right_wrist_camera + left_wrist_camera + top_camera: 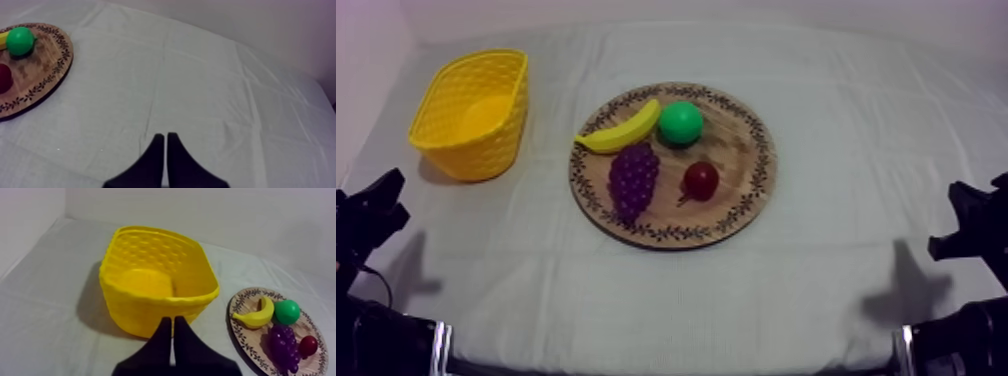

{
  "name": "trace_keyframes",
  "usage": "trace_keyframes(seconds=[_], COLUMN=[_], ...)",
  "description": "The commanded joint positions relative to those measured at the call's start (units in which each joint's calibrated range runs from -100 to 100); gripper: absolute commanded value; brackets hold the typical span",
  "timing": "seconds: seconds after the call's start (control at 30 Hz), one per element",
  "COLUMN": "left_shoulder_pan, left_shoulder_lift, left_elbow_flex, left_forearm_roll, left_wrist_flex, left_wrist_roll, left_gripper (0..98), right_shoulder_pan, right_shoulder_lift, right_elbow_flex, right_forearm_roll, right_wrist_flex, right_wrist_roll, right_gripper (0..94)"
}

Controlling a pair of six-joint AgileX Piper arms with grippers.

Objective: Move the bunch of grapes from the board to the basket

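On the wooden board [741, 150], at about 8 o'clock, lay the bunch of grapes [634, 180], with the banana [621, 128] close at its 12. The yellow basket [461, 160] stood at the board's 10. The left gripper [173, 324] would do best to open wide and descend squarely, clear of the banana. It and the right gripper [165, 136] had their fingers pressed together, holding nothing.

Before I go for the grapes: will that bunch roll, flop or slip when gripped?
Probably no rolling: the grapes lie flat, tapered and lumpy on the wooden board. The bumps should help a grip hold. The bunch looks moulded as one piece, so it likely lifts stiffly, not floppily.
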Motion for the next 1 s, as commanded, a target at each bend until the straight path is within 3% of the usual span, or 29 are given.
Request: trace_keyframes(seconds=[0.0,0.97], left_shoulder_pan=[-0.11,-0.11], left_shoulder_lift=[0.0,0.0], left_elbow_flex=[0.03,0.03], left_forearm_roll=[-0.2,-0.2], left_wrist_flex=[1.65,1.65], left_wrist_roll=[-7.8,-7.67], left_gripper=[0.1,0.0], right_shoulder_pan=[0.48,0.48], right_shoulder_lift=[0.03,0.03], right_elbow_flex=[-0.04,-0.04], right_forearm_roll=[-0.02,-0.02], right_wrist_flex=[0.18,0.18], right_wrist_roll=[0.05,0.05], right_gripper=[0.3,0.3])
